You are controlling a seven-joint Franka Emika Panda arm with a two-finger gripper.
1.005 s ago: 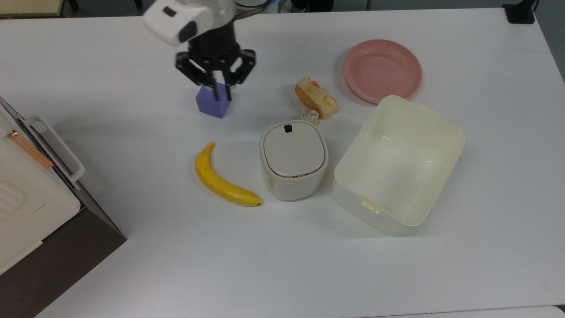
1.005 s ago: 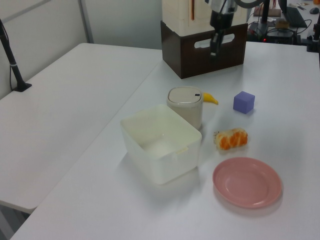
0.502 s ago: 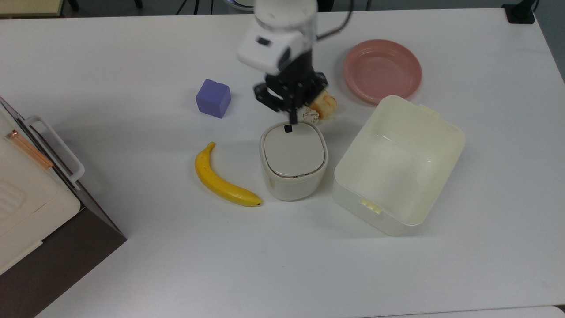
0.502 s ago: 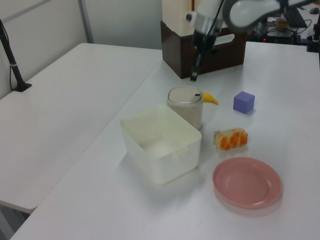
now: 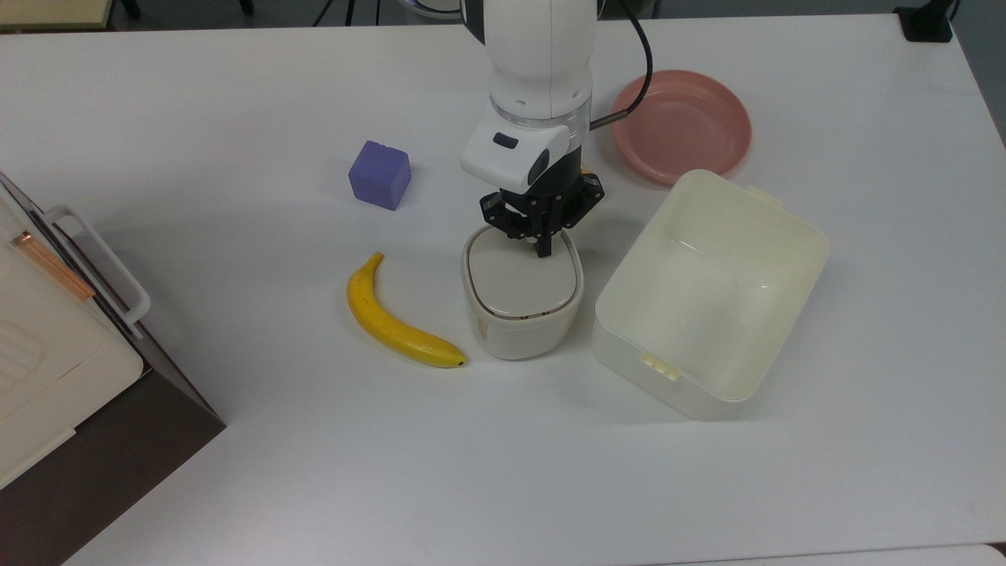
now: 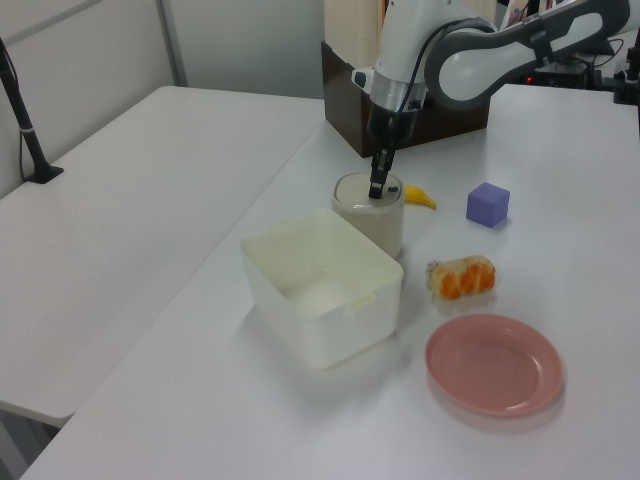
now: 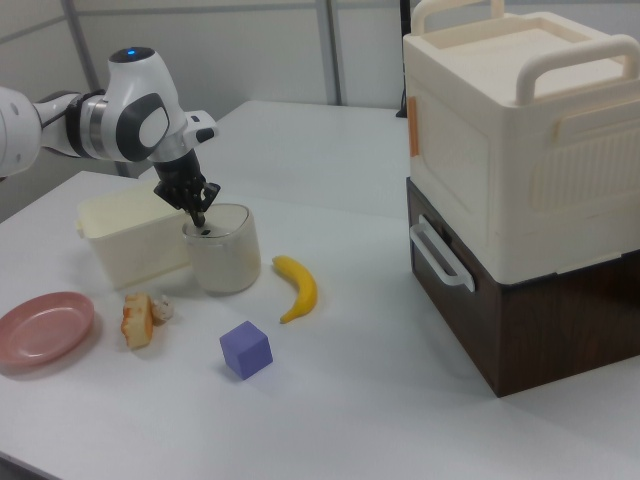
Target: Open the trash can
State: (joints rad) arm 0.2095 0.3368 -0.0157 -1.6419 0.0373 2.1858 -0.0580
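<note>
Going by the top view, at the far left edge of the frame stands a cream appliance on a dark brown base [image 5: 47, 369], with a white handle facing the table. To its right, in the lower centre-left, lies a yellow banana [image 5: 397, 318], and above it, toward the upper centre, sits a purple cube [image 5: 380, 174].

In the middle of the frame is the trash can [image 5: 523, 295], just right of the banana's tip and just left of the cream lidless box [image 5: 711, 291]. Its flat lid looks level and seated inside the rim; no gap shows along its edge, so it is not open yet. The gripper [image 5: 541, 245] hangs from the white arm directly over the far edge of the lid, where the fingers are clenched together into one narrow black tip pointing straight down. In the left view the tip [image 6: 377, 190] appears to meet the lid's top surface beside the small black mark, and the right view [image 7: 199, 216] shows the same placement at the lid's edge, though whether it truly presses cannot be told.

Judged from this, the approach is done and the tip is in place for a push; the lid's release and its swing upward are left.

At the upper right sits a pink plate [image 5: 681, 126], well apart from the can.
</note>
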